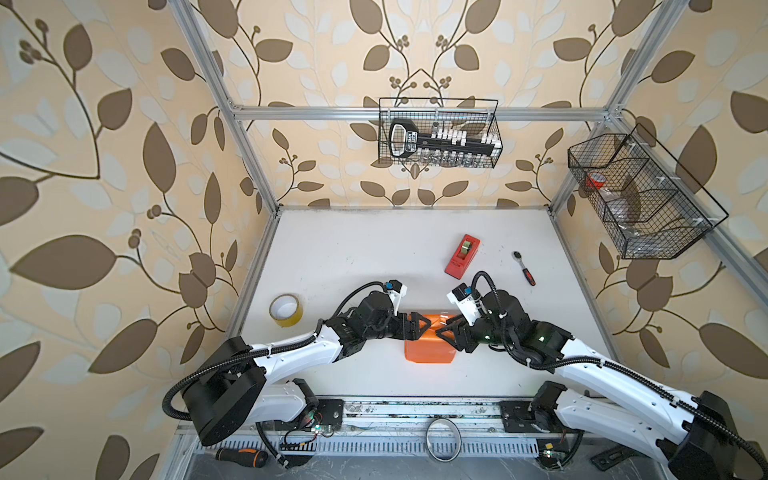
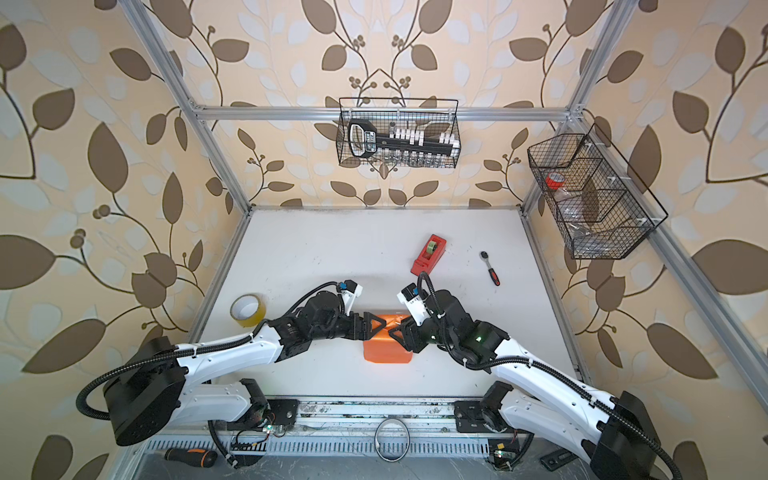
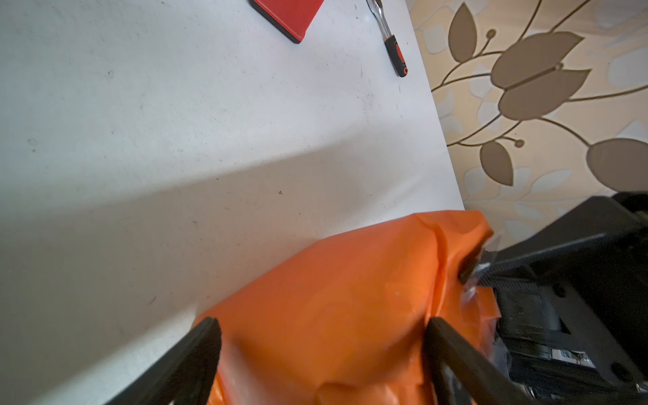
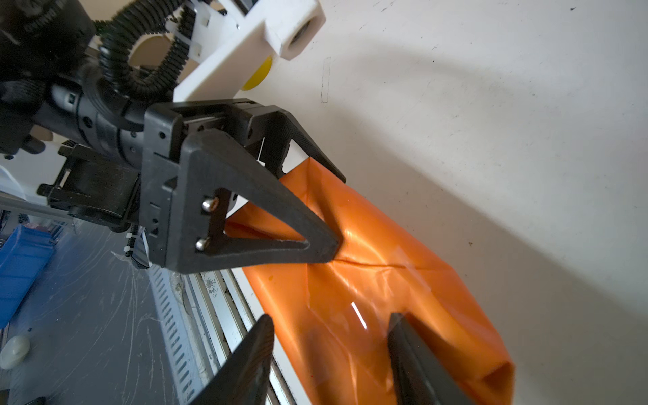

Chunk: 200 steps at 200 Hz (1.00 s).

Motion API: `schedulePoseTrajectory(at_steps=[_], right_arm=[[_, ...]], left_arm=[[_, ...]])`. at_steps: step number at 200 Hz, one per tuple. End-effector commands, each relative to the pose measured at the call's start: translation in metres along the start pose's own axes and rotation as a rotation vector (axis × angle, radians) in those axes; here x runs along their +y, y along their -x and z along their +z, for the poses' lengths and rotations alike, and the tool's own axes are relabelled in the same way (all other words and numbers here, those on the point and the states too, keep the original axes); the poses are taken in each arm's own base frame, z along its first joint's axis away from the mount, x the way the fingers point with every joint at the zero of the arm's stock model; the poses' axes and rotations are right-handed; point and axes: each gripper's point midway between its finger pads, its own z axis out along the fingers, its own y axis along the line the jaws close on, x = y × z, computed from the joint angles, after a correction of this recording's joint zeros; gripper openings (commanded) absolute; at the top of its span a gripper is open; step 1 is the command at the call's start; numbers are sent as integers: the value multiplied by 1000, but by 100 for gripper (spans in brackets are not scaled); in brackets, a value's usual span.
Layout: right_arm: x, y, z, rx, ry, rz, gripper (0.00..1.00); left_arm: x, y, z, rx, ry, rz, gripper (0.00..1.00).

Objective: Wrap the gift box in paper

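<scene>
The glossy orange paper is folded around a squarish parcel near the table's front middle. The gift box itself is hidden under it. My left gripper stands open wide at the parcel's left end, with paper filling the gap between its fingers. My right gripper is open at the right end. One of its fingers lies on the paper and the other is off the parcel's edge. The two grippers' tips almost meet above the parcel.
A red tape dispenser and a ratchet wrench lie behind the parcel to the right. A tape roll sits at the left table edge. Wire baskets hang on the walls. A screwdriver lies below the front rail.
</scene>
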Motion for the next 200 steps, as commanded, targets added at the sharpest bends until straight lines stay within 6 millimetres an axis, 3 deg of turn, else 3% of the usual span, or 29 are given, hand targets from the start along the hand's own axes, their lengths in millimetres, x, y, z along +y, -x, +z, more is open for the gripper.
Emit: schedulePoseTrajectory(at_steps=[1, 47, 107, 128, 166, 200], right_arm=[[-7, -6, -7, 40, -55, 4, 57], [-7, -1, -16, 32, -75, 1, 63], [2, 20, -40, -33, -79, -20, 63], [7, 24, -38, -25, -55, -21, 53], [15, 24, -27, 10, -29, -37, 27], [15, 18, -17, 50, -36, -39, 17]], left_arm=[[57, -53, -1, 180, 213, -15, 91], [57, -53, -1, 179, 215, -14, 91], [57, -53, 0, 181, 214, -14, 91], [57, -53, 0, 182, 215, -14, 91], [57, -52, 0, 183, 217, -12, 91], [57, -52, 1, 184, 216, -12, 91]])
